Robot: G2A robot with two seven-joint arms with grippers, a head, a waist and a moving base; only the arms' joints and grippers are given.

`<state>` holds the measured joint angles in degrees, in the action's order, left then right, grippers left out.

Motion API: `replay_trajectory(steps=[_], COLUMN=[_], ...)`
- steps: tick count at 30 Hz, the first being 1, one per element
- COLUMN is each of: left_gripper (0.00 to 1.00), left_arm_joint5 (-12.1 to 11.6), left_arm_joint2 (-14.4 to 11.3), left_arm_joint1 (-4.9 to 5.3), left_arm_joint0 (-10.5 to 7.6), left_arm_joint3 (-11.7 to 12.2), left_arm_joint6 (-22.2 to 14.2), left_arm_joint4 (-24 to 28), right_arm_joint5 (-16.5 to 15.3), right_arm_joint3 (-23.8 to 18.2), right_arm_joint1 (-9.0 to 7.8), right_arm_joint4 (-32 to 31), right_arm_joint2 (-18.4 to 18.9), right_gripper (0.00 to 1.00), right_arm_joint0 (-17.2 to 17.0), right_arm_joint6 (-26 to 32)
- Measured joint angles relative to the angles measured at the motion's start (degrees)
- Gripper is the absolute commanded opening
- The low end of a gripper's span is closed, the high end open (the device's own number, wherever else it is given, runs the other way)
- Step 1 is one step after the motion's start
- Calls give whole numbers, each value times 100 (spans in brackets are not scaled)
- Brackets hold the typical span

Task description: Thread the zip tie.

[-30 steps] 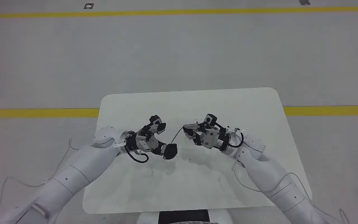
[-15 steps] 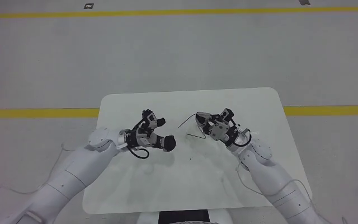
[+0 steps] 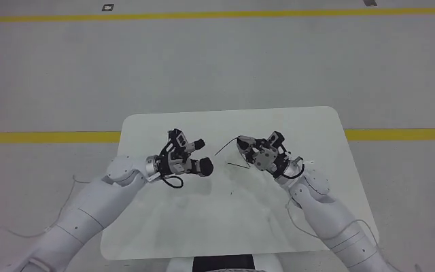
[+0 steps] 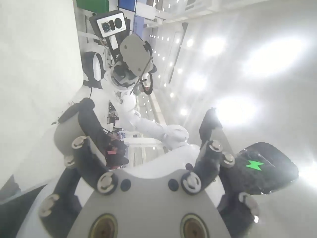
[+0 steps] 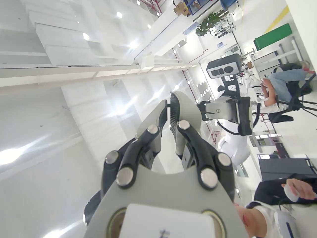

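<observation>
A thin black zip tie hangs over the middle of the white table. My right gripper is shut on one end of it, and a loose strand curves below. In the right wrist view the right gripper has its pads nearly together, with a dark sliver of the tie between them. My left gripper is a short way to the left, facing the right one, apart from the tie. In the left wrist view the left gripper stands wide open with nothing in it. Beyond it, the right gripper holds the zip tie.
Both grippers hover above the table's middle, with bare white surface on all sides. The table's far edge and right edge border a grey floor with a yellow line.
The two grippers have drawn apart. The left one moved left and toward the far side, the right one moved right and toward the far side with the zip tie. Little changed in the last half second.
</observation>
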<state>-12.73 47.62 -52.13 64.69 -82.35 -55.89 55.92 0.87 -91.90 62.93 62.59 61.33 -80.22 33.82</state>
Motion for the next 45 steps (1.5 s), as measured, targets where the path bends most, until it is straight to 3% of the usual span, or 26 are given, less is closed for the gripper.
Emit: replay_trajectory(steps=[3, 8, 10, 13, 19, 26, 33, 39, 45], left_gripper=[100, 100, 100, 100, 100, 100, 100, 100, 100], left_arm_joint5=[-234, -630, -680, -677, -675, -620, -618, -612, -550], left_arm_joint2=[-13, -84, -110, -105, -104, -126, -182, -182, -130], left_arm_joint1=[-29, -124, -158, -175, -175, -258, -333, -337, -350], left_arm_joint0=[7, -18, -56, -107, -99, -51, -172, -148, -76], left_arm_joint3=[42, 213, 230, 220, 210, 246, 386, 332, 230], left_arm_joint6=[109, 166, 159, 245, 251, 223, 326, 387, 389], left_arm_joint4=[-260, -344, -405, -839, -729, -411, -628, -645, -728], right_arm_joint5=[-109, -353, -386, -386, -377, -451, -570, -569, -777], right_arm_joint3=[-124, -216, -219, -218, -215, -346, -311, -328, -466], right_arm_joint1=[23, 99, 117, 119, 117, 163, 205, 206, 247], right_arm_joint4=[-374, -449, -438, -437, -451, -1192, -1134, -1252, -1641], right_arm_joint2=[-69, -219, -250, -254, -255, -435, -445, -446, -438], right_gripper=[0, 0, 0, 0, 0, 0, 0, 0, 0], right_arm_joint0=[-72, -193, -212, -213, -210, -246, -268, -271, -362], right_arm_joint6=[-280, -566, -566, -557, -568, -749, -617, -700, -1139])
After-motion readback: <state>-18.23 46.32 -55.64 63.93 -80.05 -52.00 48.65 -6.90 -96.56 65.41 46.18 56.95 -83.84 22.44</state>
